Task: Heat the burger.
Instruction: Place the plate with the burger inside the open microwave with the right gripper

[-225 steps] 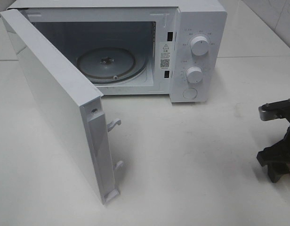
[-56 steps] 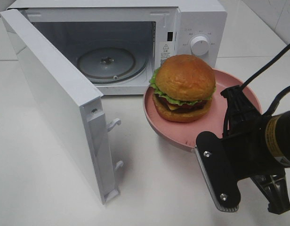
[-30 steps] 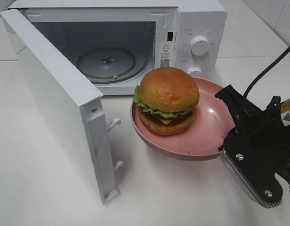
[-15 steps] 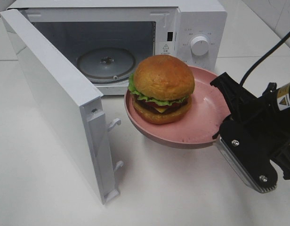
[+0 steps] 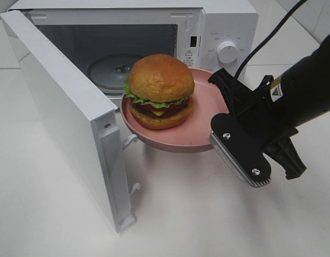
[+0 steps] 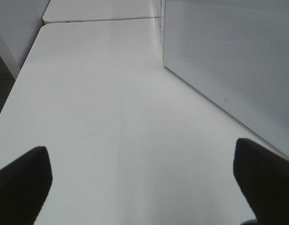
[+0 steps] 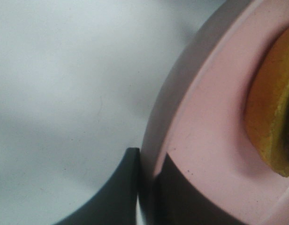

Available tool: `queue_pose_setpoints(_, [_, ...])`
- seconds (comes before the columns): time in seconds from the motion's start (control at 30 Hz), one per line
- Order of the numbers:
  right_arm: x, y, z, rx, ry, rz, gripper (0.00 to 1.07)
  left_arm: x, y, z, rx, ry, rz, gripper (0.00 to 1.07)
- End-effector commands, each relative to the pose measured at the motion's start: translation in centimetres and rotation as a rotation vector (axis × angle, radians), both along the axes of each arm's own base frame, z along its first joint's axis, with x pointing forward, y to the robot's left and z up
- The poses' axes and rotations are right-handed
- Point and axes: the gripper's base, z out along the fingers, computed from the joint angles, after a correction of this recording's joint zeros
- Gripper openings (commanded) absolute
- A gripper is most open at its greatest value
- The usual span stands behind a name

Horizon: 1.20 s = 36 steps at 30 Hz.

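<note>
The burger [image 5: 159, 88], with a golden domed bun, green lettuce, dark patty and cheese, sits on a round pink plate [image 5: 178, 139]. My right gripper [image 5: 221, 110] is shut on the plate's right rim and holds it in the air just in front of the open microwave [image 5: 224, 27]. In the right wrist view the dark fingers [image 7: 121, 187] pinch the pink rim [image 7: 205, 126], with the bun's edge [image 7: 273, 117] beside them. My left gripper [image 6: 142, 187] is open and empty over the table, beside the microwave door [image 6: 233, 65].
The microwave door [image 5: 63, 107] stands swung open to the left. The glass turntable [image 5: 109, 67] lies inside the cavity, partly hidden by the burger. A control knob [image 5: 227, 52] sits on the right panel. White table [image 5: 197, 214] lies in front.
My right gripper has carried the plate with the burger up and left, from low over the table to the microwave's opening. Several seconds ago no plate or burger was in view.
</note>
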Motion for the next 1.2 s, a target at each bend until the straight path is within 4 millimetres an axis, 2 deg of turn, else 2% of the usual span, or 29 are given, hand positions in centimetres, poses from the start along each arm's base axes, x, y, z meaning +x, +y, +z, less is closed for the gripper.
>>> queue_pose_setpoints(0.03, [0.9,1.6,0.9,0.052,-0.053,0.017,0.00,-0.2,0.0,0.0,-0.004,-0.027,-0.009,0.98])
queue_pose_setpoints(0.13, [1.0,1.9,0.9,0.054,-0.054,0.022,0.00,-0.2,0.0,0.0,-0.004,-0.027,-0.009,0.98])
queue_pose_setpoints(0.63, [4.7,5.2,0.5,0.056,-0.056,0.038,0.00,-0.2,0.0,0.0,-0.004,-0.027,-0.009,0.98])
queue_pose_setpoints(1.2, [8.4,7.8,-0.2,0.059,-0.056,0.034,0.00,-0.2,0.0,0.0,-0.004,-0.027,-0.009,0.98])
